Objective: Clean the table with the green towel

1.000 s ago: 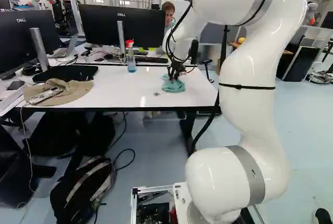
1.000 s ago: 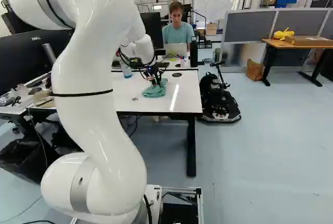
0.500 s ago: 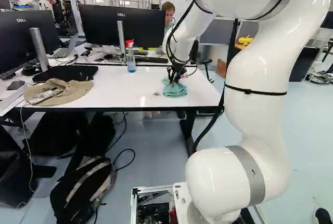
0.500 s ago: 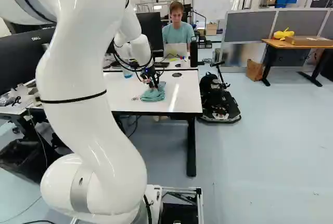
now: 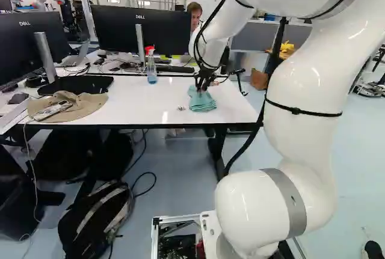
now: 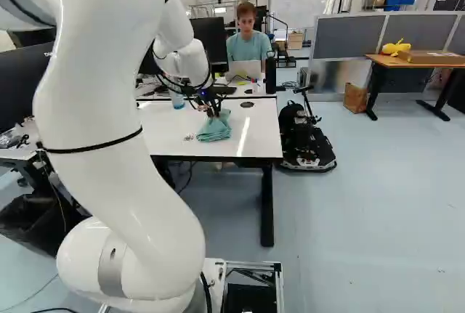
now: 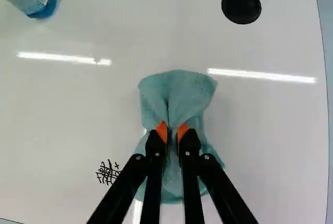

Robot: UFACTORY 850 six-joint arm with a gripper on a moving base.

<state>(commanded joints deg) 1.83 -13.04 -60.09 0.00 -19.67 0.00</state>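
On the desk, near its right edge, the black pincer is squeezed almost shut, pinching the middle of the green towel. Black squiggles are beside the towel, toward the left edge. A black circle is near the far right corner. A blue bottle stands by the far edge.

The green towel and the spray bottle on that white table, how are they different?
The green towel is bunched low, while the spray bottle stands upright. The towel is pinched in the gripper; the bottle stands apart from it. The towel is green cloth, the bottle see-through with a red top. Both are on the white table.
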